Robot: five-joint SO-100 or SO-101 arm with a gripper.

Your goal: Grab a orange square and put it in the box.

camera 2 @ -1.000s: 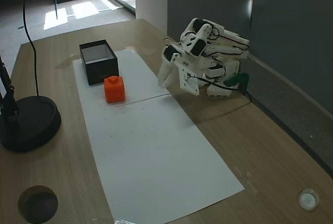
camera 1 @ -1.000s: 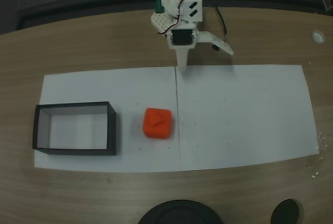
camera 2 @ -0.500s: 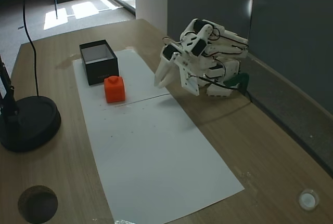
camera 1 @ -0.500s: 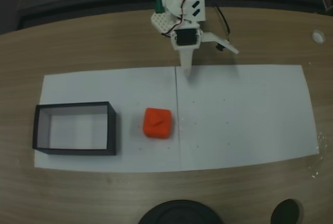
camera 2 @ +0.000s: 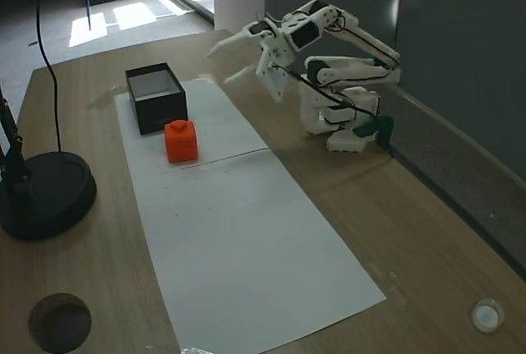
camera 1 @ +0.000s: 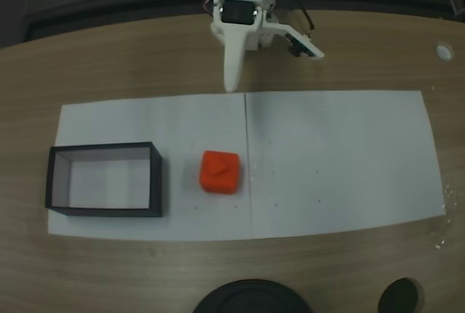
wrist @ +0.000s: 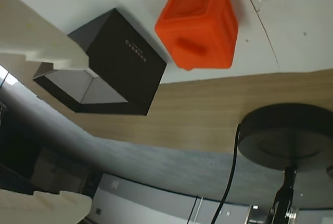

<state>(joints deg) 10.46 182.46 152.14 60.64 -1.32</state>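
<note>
Hand (camera 2: 226, 60) open, empty, raised; orange square (camera 1: 219, 172) bump-up beside box (camera 1: 104, 180)

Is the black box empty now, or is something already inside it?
Empty. In a fixed view the box shows only its bare white inside, and the orange square sits outside it on the white paper.

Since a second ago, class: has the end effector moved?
Yes. The end effector has lifted off the white paper and swung toward the box.

top-down, oblique side view, close wrist view
</note>
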